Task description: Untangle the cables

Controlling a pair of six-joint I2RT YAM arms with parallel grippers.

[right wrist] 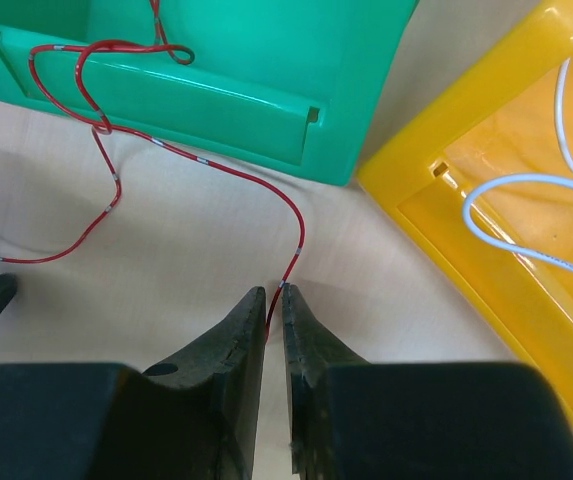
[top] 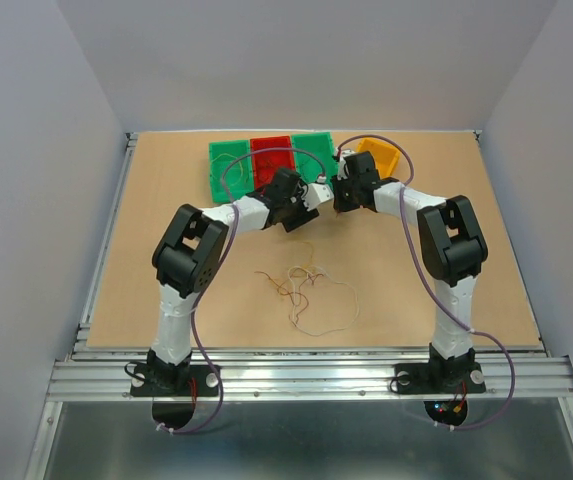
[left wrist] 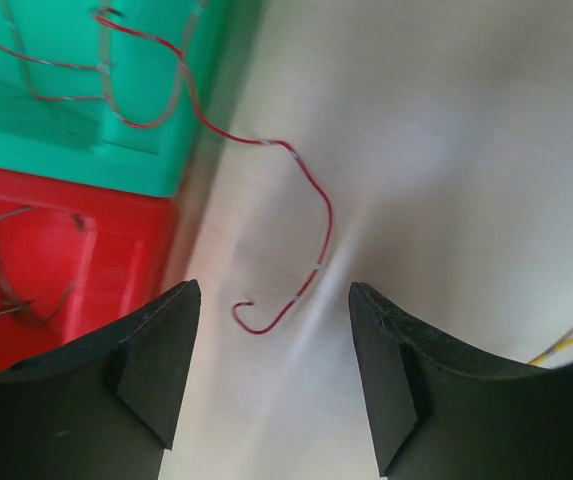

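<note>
A loose tangle of thin cables (top: 306, 290) lies on the table in front of both arms. A separate red cable (right wrist: 266, 190) with pale bands runs out of a green bin (right wrist: 266, 90) onto the table. My right gripper (right wrist: 273, 297) is shut on this red cable just outside the bin. The cable's hooked free end (left wrist: 256, 320) lies on the table between and just beyond the fingertips of my left gripper (left wrist: 274, 300), which is open and holds nothing. In the top view both grippers (top: 314, 197) (top: 338, 195) meet in front of the bins.
Along the far edge stand a green bin (top: 228, 165), a red bin (top: 273, 160), a second green bin (top: 316, 155) and a yellow bin (top: 381, 158). The yellow bin (right wrist: 446, 200) holds a white cable (right wrist: 506, 185). The red bin (left wrist: 116, 250) holds dark wires.
</note>
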